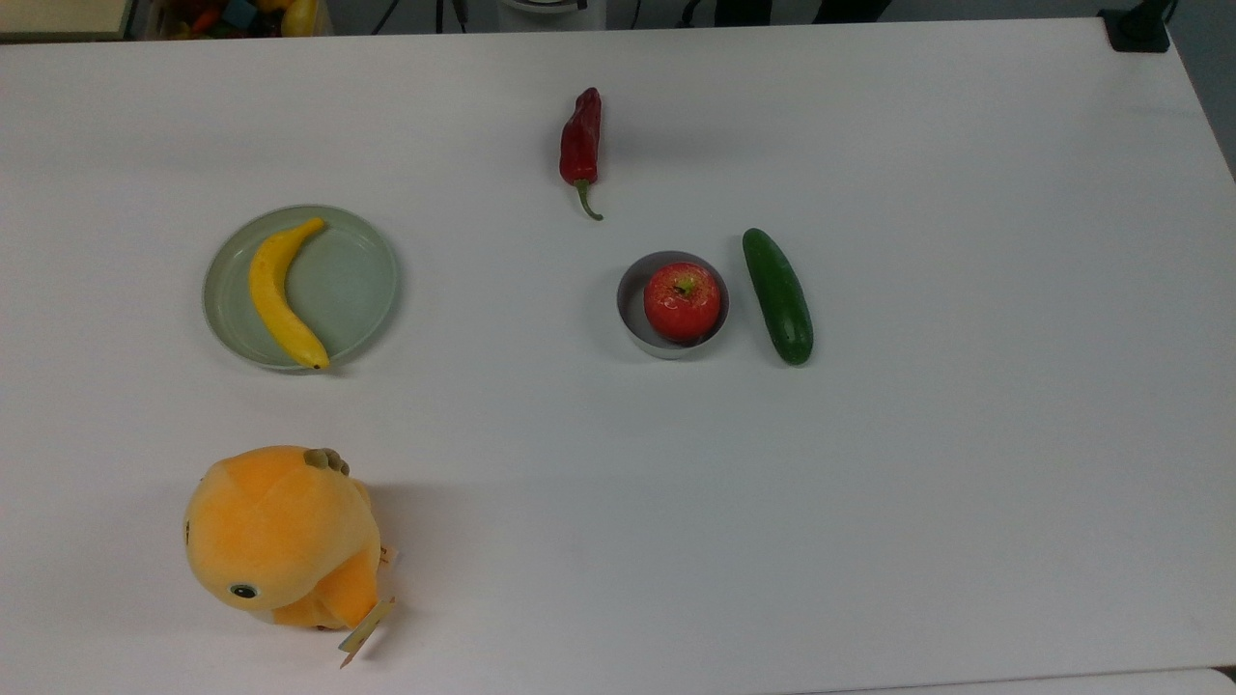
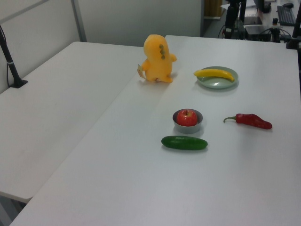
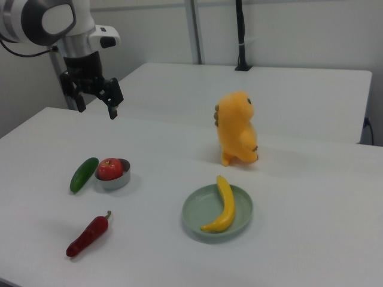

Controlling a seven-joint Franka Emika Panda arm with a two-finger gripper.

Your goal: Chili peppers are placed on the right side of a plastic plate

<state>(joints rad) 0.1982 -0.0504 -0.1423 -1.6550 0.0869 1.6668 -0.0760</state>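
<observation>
The dark red, wrinkled chili pepper (image 1: 580,140) (image 2: 251,120) (image 3: 88,235) lies flat on the white table, its green stem pointing toward the apple bowl. The pale green plastic plate (image 1: 355,290) (image 2: 218,85) (image 3: 202,210) sits well off to the top view's left, with a yellow banana (image 1: 277,294) (image 3: 224,204) lying across it. My gripper (image 3: 94,105) hangs high above the table, beyond the cucumber at the right view's upper left. It is open and holds nothing, far from both chili and plate.
A small grey metal bowl (image 1: 632,290) holds a red apple (image 1: 682,300). A dark green cucumber (image 1: 777,295) lies just beside it. An orange plush toy (image 1: 280,536) (image 3: 237,128) stands near the plate. A second table (image 2: 51,103) adjoins this one.
</observation>
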